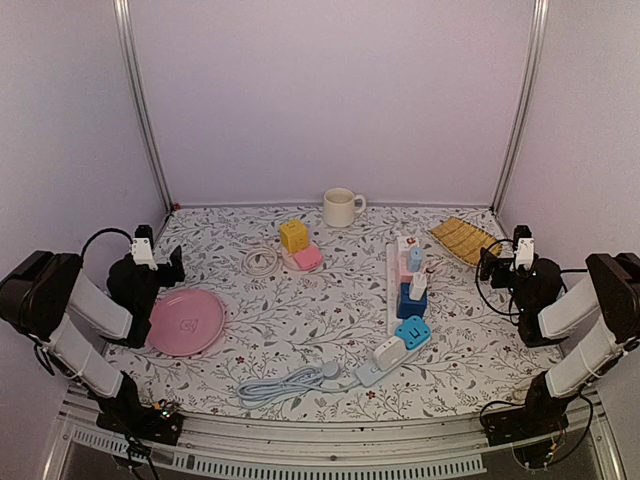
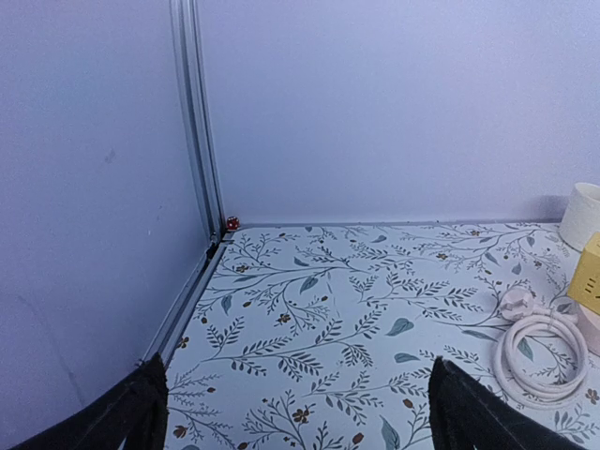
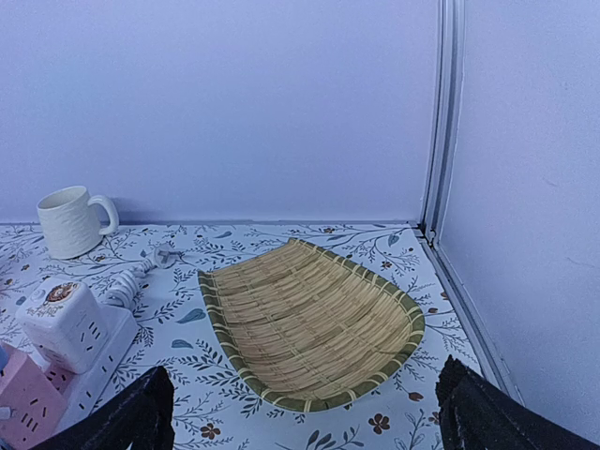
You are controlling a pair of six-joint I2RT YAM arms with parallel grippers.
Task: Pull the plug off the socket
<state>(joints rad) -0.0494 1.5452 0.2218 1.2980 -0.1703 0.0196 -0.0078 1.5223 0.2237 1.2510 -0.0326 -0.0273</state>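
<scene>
- Containers first: a cream ribbed ceramic mug [image 1: 341,207] stands upright at 12 o'clock on the floral-print worktop [image 1: 330,300], handle toward 3 o'clock. Can't tell what's inside it.
- A flat woven bamboo tray [image 3: 309,323] lies at about 2 o'clock, and its whole weave shows in the right wrist view.
- A round pink plastic plate [image 1: 186,322] sits at 8 o'clock with a faint mark in its middle.
- Task stuff: a long white power strip [image 1: 391,285] runs 12-to-6 just right of centre. Plugs stand upright in a row along it.
- From the far end the row goes: a white boxy adapter [image 3: 61,323], a pale blue plug [image 1: 415,259], a white plug [image 1: 419,286] and a dark blue cube plug [image 1: 411,303].
- At 5 o'clock there's a short white extension block [image 1: 378,365] with a turquoise adapter [image 1: 412,332] at its far end. A bundled grey cable [image 1: 285,385] trails off toward 7 o'clock.
- A yellow cube socket [image 1: 294,236] and a coiled white cord [image 2: 539,347] sit near 11 o'clock.
- The left arm is folded back at 9 o'clock, beside the plate. The left end effector [image 2: 295,417] faces the far-left corner, fingers spread wide, nothing between them.
- The right arm mirrors it at 3 o'clock. The right end effector [image 3: 305,417] faces the bamboo tray, also spread wide with nothing gripped, and it's clear of the strip.
</scene>
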